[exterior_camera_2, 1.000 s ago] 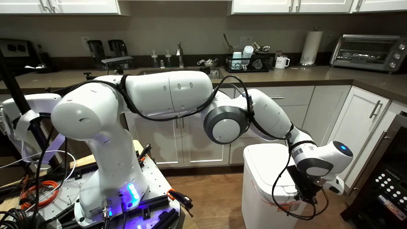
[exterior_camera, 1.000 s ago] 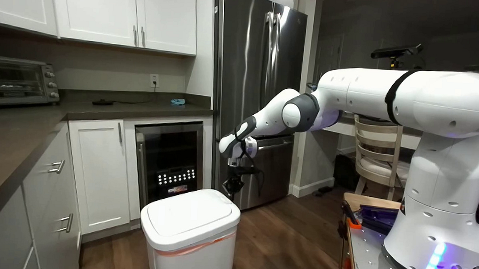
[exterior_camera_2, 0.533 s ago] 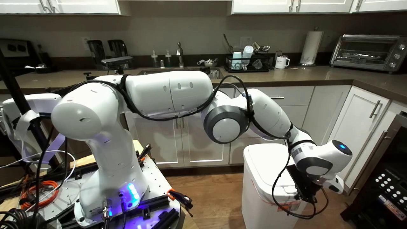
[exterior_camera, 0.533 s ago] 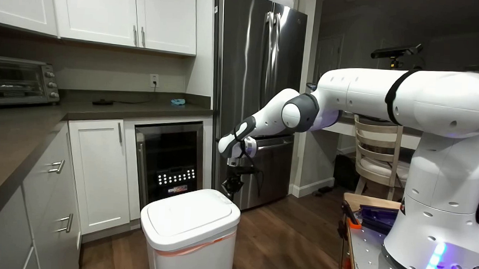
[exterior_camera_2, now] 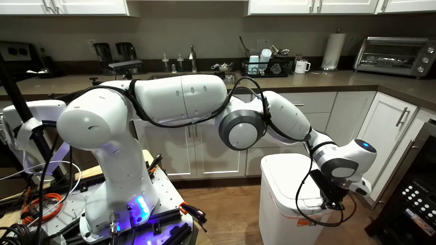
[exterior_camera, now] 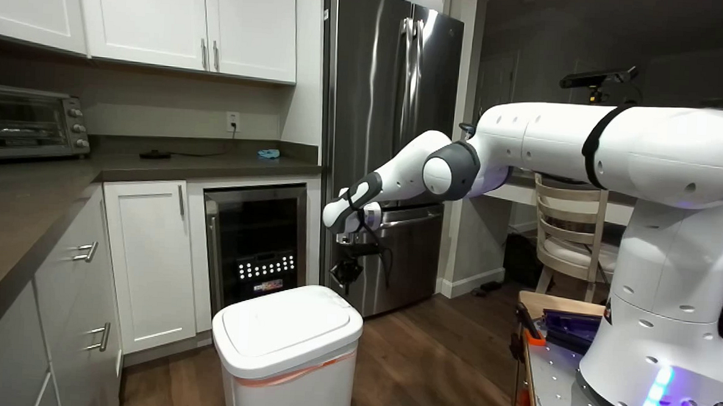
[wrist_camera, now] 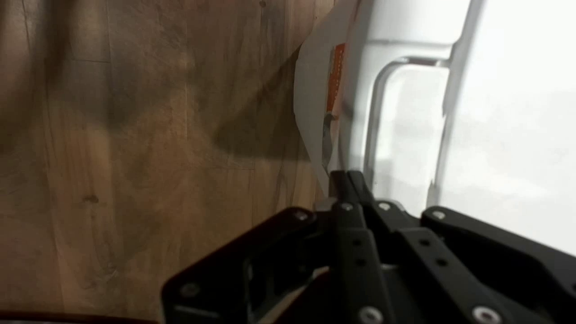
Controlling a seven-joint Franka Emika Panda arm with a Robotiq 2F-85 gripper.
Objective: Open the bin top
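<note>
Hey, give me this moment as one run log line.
task: open bin top | status: bin top closed, bin upright | claw: shut, holding nothing, near bin top's edge | contact: cannot tell

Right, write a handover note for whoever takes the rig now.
Gripper: shut, nothing visible in its grasp, at the edge of the bin top beside an inset panel; contact can't be told.
Bin: upright on the floor.
Done: gripper placed near the bin top's edge.
Left: bin top is closed and needs opening; the inset panel may be worth trying.
</note>
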